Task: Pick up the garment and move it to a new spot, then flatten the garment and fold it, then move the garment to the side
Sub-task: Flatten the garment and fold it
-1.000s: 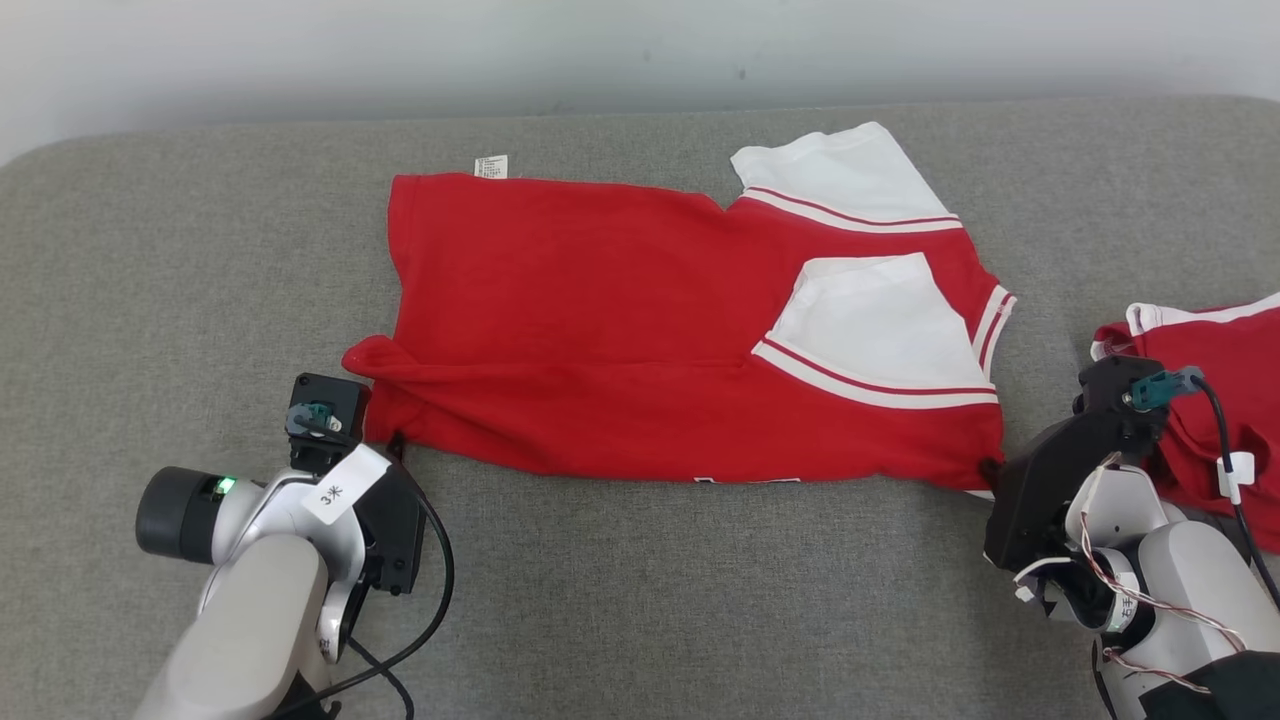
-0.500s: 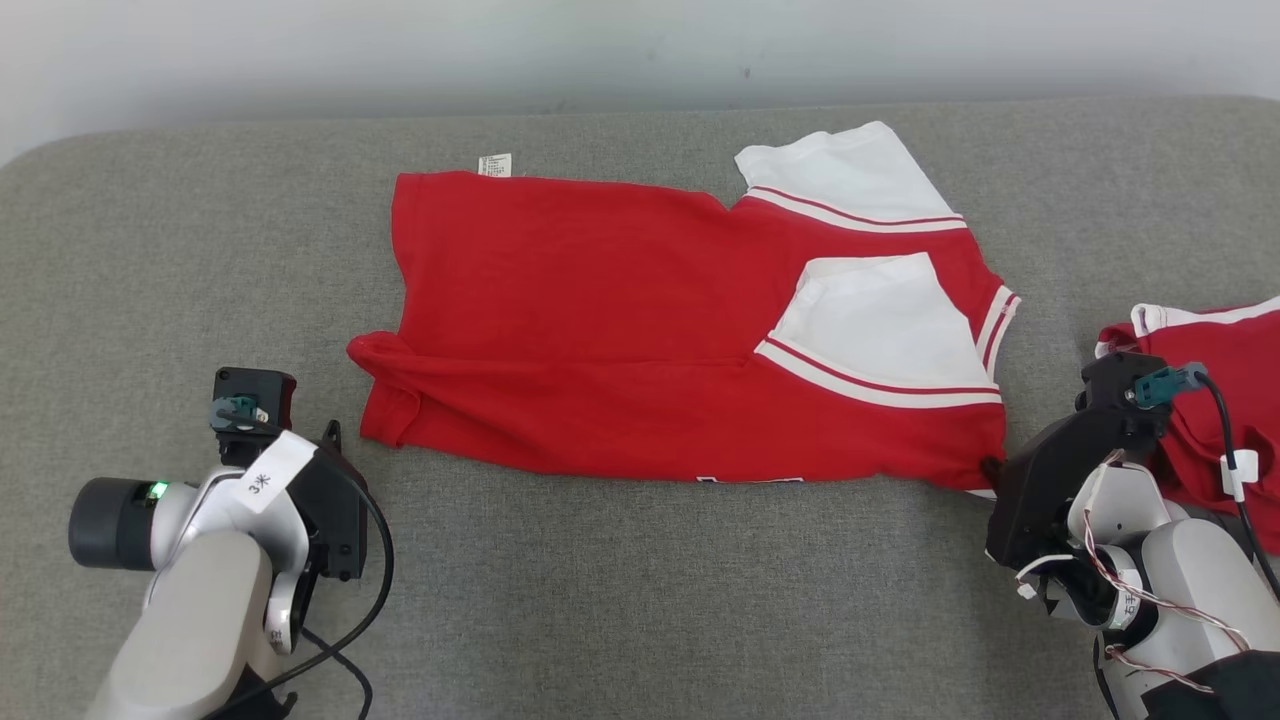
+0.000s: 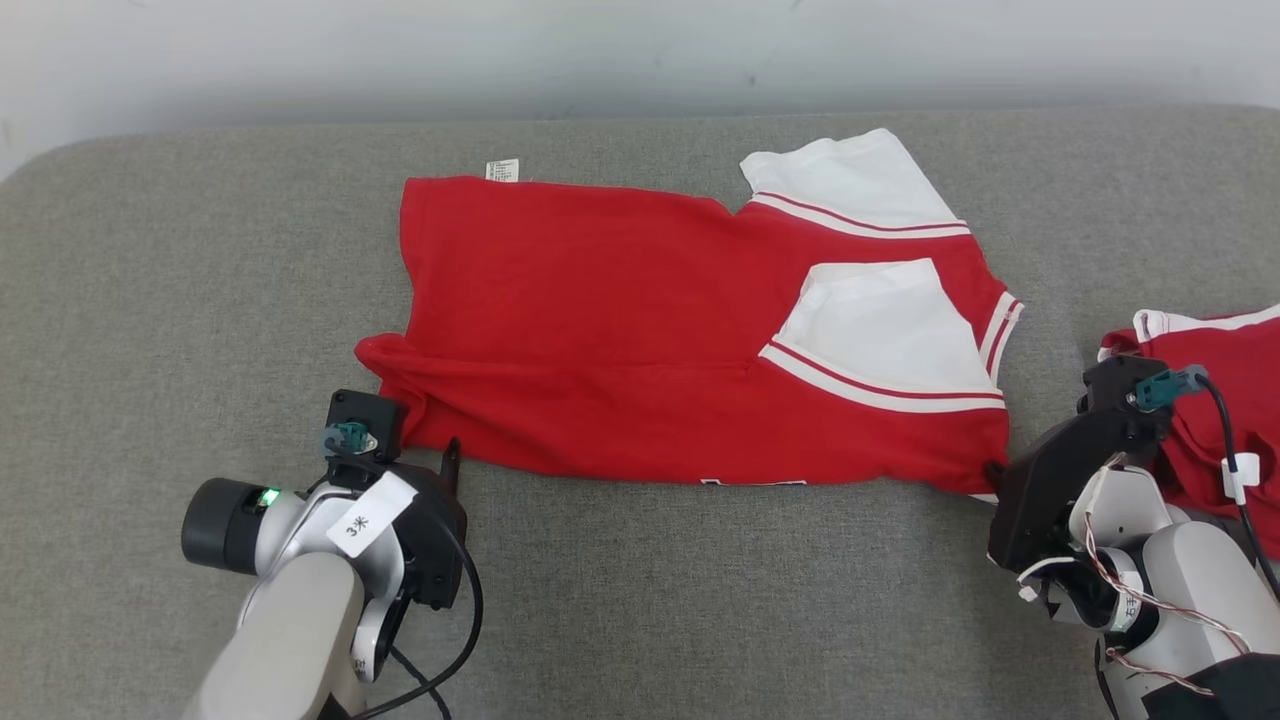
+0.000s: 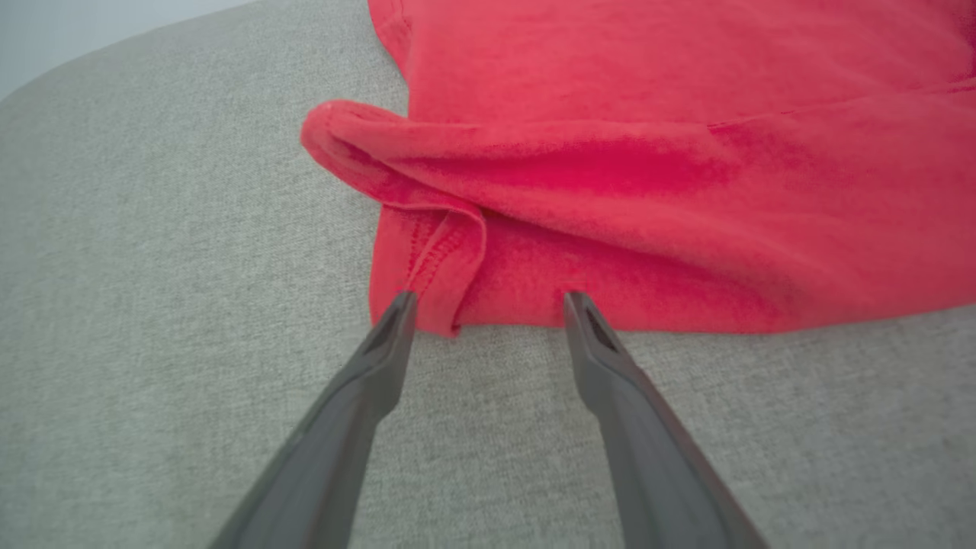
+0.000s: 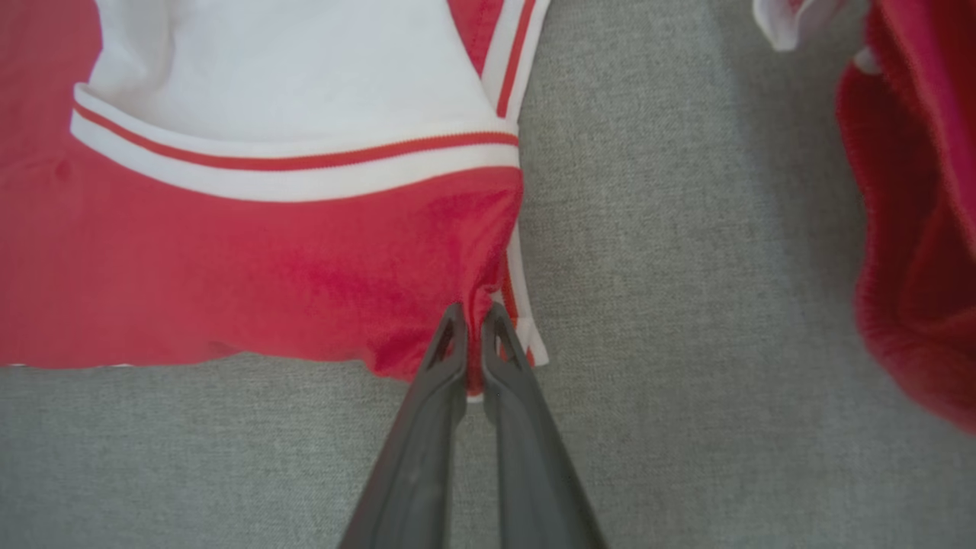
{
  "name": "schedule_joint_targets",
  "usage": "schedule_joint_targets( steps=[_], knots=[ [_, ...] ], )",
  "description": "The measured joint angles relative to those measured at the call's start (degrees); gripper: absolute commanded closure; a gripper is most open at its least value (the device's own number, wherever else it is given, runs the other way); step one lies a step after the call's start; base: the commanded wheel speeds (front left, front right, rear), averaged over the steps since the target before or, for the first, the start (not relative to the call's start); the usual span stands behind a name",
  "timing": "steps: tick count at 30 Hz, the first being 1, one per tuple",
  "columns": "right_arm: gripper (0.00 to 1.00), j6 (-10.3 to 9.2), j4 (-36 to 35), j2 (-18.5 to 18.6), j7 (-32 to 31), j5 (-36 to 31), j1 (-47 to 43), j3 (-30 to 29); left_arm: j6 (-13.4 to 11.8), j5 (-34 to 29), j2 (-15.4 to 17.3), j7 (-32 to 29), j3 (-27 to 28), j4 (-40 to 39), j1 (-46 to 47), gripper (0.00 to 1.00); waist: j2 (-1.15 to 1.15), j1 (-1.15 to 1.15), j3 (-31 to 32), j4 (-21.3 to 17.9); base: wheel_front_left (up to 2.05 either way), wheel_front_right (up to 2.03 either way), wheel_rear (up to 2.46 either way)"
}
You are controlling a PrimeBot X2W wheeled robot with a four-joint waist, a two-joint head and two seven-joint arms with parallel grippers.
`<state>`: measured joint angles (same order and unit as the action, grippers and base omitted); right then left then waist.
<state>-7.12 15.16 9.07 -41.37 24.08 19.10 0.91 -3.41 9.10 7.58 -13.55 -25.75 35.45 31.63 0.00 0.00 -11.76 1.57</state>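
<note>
The red and white garment (image 3: 620, 330) lies spread across the middle of the grey padded surface (image 3: 700, 600). The left gripper (image 4: 490, 301) stands wide apart and holds nothing, its tips right at the garment's near left hem. The right gripper (image 5: 475, 313) is pinched tight on the near right corner.

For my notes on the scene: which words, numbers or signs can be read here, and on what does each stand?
"3" with a star-like sign: white sticker on the left arm.
White tag at the red shirt's far edge: too small to read.
White marks at the shirt's near edge: mostly hidden, unreadable.
Small label on the right arm: too small to read.
</note>
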Motion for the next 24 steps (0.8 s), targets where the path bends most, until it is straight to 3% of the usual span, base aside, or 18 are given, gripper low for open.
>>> schedule_joint_targets(
  steps=[5, 6, 7, 9, 16, 22, 24],
  knots=[
    [1.0, 0.0, -0.1, -0.2, -0.1, 0.0, -0.1, 0.0, -0.1, -0.1, 1.3, -0.6, 0.4, 0.4, 0.0, 0.03, 0.0, 0.0, 0.0, 0.0, 0.0, 0.0, 0.0],
    [0.92, 0.0, -0.1, -0.3, -0.1, 0.0, -0.2, 0.0, -0.1, -0.1, 1.4, -0.6, 0.5, 0.4, 0.0, 0.04, 0.0, 0.0, 0.0, 0.0, 0.0, 0.0, 0.0],
    [0.57, 0.0, -0.2, -0.3, -0.1, 0.0, -0.2, 0.0, -0.2, -0.1, 1.5, -0.9, 0.6, 0.4, 0.0, 0.05, 0.0, 0.0, -0.1, 0.0, 0.0, 0.0, 0.0],
    [0.03, 0.0, -0.3, -0.3, -0.1, -0.2, -0.3, 0.0, -0.2, -0.1, 1.6, -1.0, 0.6, 0.4, 0.0, 0.06, 0.0, 0.0, -0.1, -0.1, 0.0, 0.0, 0.0],
    [0.0, 0.0, -0.5, -0.5, -0.1, -0.5, -0.5, 0.1, -0.2, -0.1, 1.6, -1.5, 0.6, 0.5, 0.0, 0.2, 0.0, 0.0, -0.4, -0.3, 0.0, 0.0, 0.0],
    [0.0, 0.0, -0.5, -0.6, -0.1, -0.6, -0.5, 0.1, -0.6, -0.1, 1.6, -1.6, 0.8, 0.8, 0.4, 0.38, 0.0, 0.0, -0.6, -0.5, 0.0, 0.0, 0.0],
    [0.0, 0.0, -0.6, -0.6, -0.1, -0.6, -0.5, 0.1, -0.7, -0.1, 1.6, -1.6, 0.9, 1.0, 0.5, 0.49, 0.0, 0.0, -0.7, -0.6, 0.0, 0.0, 0.0]
  ],
)
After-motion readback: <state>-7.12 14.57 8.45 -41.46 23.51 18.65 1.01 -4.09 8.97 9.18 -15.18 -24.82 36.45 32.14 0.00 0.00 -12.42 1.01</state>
